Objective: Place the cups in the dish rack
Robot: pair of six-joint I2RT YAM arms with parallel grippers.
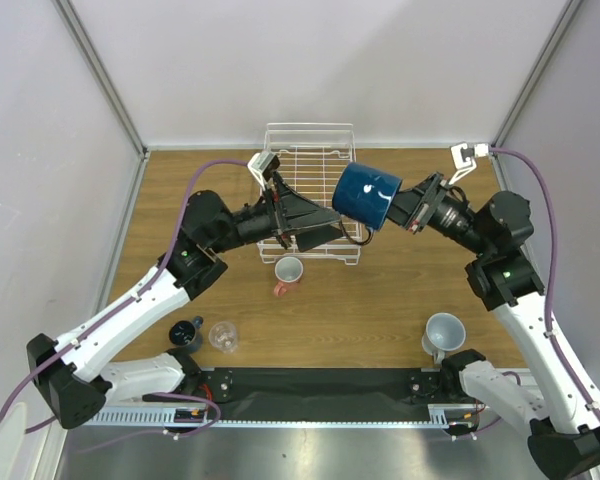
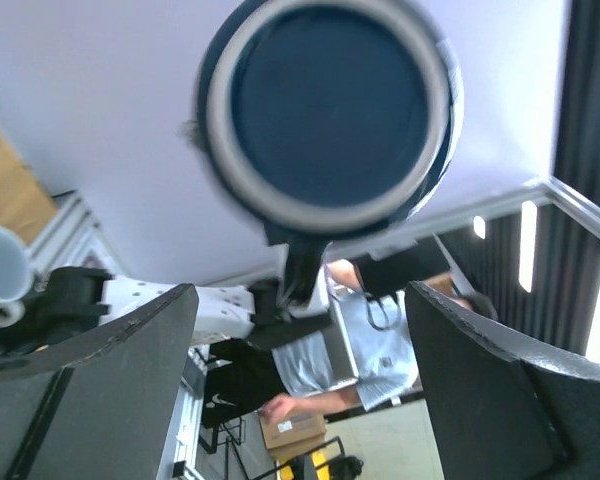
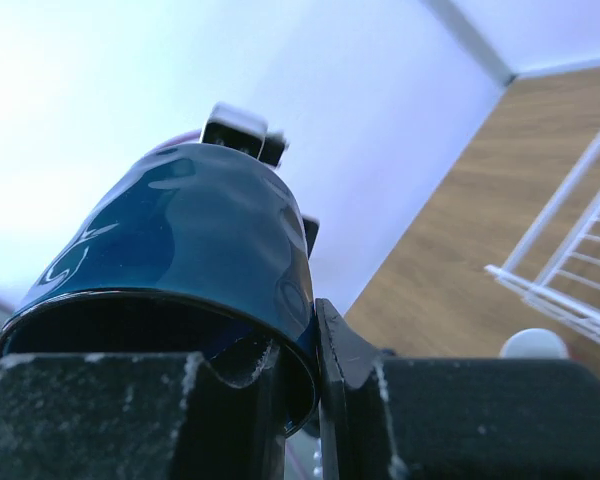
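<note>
My right gripper (image 1: pixel 400 206) is shut on the rim of the large navy mug (image 1: pixel 366 195) and holds it on its side in the air over the right edge of the white dish rack (image 1: pixel 308 150). In the right wrist view one finger is inside the mug (image 3: pixel 180 250) and one outside. My left gripper (image 1: pixel 330 222) is open over the rack, pointing at the mug's base (image 2: pixel 328 110), apart from it. The salmon-pink cup (image 1: pixel 288 271) lies in front of the rack. The light grey mug (image 1: pixel 444 331), small dark blue cup (image 1: pixel 187 330) and glass tumbler (image 1: pixel 223 336) stand near the arm bases.
The rack (image 3: pixel 570 270) lies at the back middle of the wooden table (image 1: pixel 380 300). White walls with metal posts close off the left, back and right. The black base rail (image 1: pixel 310 385) runs along the near edge.
</note>
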